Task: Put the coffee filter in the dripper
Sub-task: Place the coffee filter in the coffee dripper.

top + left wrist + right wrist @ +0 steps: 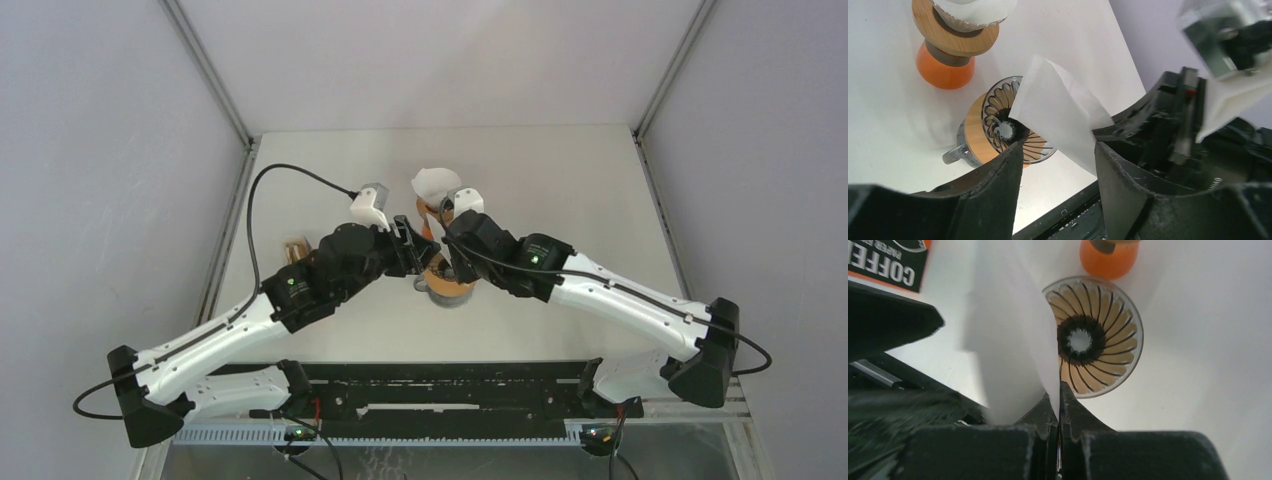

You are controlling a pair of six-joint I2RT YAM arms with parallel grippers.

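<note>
The right gripper (1059,392) pinches the white filter (1008,340) at centre frame, overlapping the left rim of the dripper (1098,335). The left gripper (1057,150) stands open, fingers apart near the filter.

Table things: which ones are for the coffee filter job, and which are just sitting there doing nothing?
For the job:
coffee filter
dripper
right fingers, pinching the filter over the dripper

Just sitting there:
orange filter stand, with spare filters on top
coffee box
</note>
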